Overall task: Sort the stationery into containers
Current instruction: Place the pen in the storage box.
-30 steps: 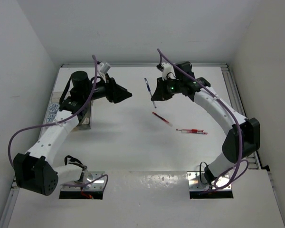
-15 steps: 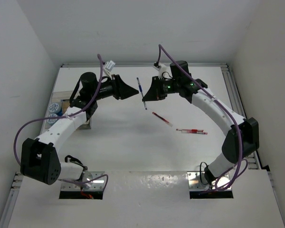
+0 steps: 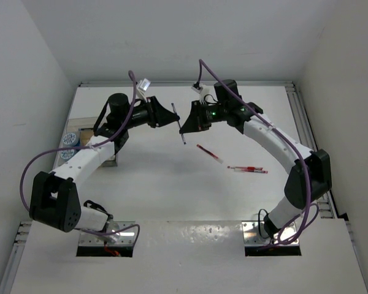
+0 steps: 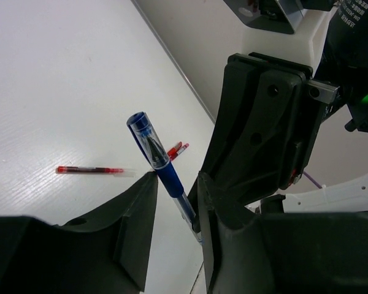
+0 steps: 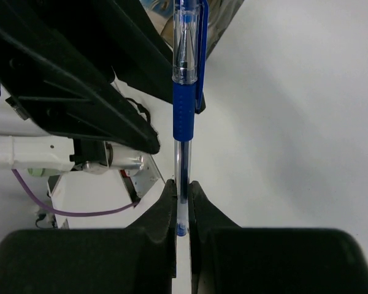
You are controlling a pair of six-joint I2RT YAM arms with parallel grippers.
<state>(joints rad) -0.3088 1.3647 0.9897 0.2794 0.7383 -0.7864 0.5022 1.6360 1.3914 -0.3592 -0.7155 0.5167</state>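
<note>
The white table [image 3: 172,202] has metal rails along its left, right and far edges. Right of its middle a red pen [image 3: 209,153] lies slantwise. Nearer the right edge, a pair of red pens [image 3: 248,169] lies side by side. At the left edge are two blue-white rolls [image 3: 67,142] and a partly hidden clear box [image 3: 80,127].

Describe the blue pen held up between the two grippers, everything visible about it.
The blue pen is a capped plastic pen: clear cap with a blue clip, blue rubbery grip sleeve, thin clear barrel showing a blue refill. It is in the air above the table, steeply tilted. The right gripper is shut on the barrel near its rear end. The left gripper straddles the pen at the sleeve, jaws apart; contact there is unclear.
</note>
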